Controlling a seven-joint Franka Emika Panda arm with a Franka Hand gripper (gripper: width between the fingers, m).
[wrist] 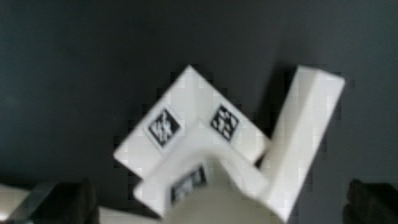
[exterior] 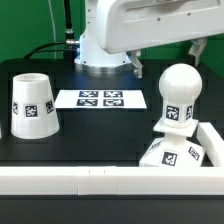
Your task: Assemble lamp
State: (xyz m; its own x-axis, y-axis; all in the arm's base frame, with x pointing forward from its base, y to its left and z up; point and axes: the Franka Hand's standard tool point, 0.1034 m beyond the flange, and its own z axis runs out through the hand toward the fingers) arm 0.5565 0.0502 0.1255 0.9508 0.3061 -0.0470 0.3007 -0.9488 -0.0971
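The white bulb (exterior: 180, 92) stands upright on its neck on the square base (exterior: 172, 152), which lies tilted against the white rail at the exterior view's right. The tapered shade (exterior: 32, 103) stands alone at the left. My gripper (exterior: 203, 48) hangs just above and beside the bulb and is partly cut off by the frame. In the wrist view the gripper (wrist: 210, 208) is open. Its dark fingers (wrist: 45, 200) stand far apart on either side of the blurred bulb top (wrist: 205, 200). The tagged base (wrist: 192, 130) lies below.
The marker board (exterior: 100, 99) lies flat on the black table between the shade and the bulb. A white rail (exterior: 70, 180) runs along the front edge and up the right side (wrist: 313, 115). The robot's white body (exterior: 110, 35) stands at the back.
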